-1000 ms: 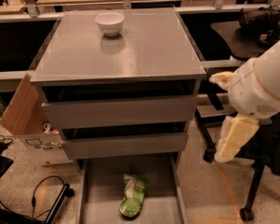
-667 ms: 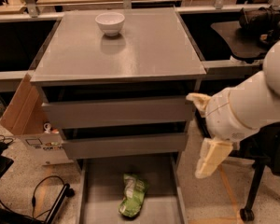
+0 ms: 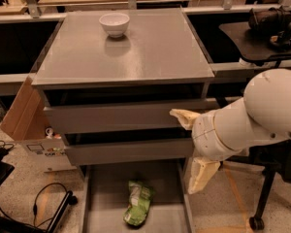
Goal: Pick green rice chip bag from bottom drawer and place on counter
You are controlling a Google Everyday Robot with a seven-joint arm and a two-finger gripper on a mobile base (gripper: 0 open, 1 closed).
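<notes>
Change: the pincer [image 3: 183, 152] has swung leftward from where it stood a moment ago, off the cabinet's right side and in over its right front corner.
Pincer now: it hangs in front of the right ends of the two upper drawers [image 3: 111, 118], higher than the bottom drawer [image 3: 104, 198].
Pincer state: released, its two cream fingers [image 3: 200, 176] spread wide, one pointing left across the top drawer's front, the other pointing down beside the bottom drawer's right rail; nothing is between them.
Arm: a fat, smooth white shell, rounded like a sleeve, coming in from the right.
Green rice chip bag [image 3: 138, 203]: unmoved, lying flat on the bottom drawer's floor about in the middle, crinkled and glossy, light green with white patches, well apart from the pincer.
Bottom drawer: pulled out, a shallow grey metal tray with thin side rails.
Worktop [image 3: 155, 52]: flat, square, glossy grey with a thin front edge.
White bowl [image 3: 114, 23]: small, round, smooth, standing near the worktop's back edge.
Cardboard box [image 3: 22, 113]: brown, leaning by the cabinet's left side.
</notes>
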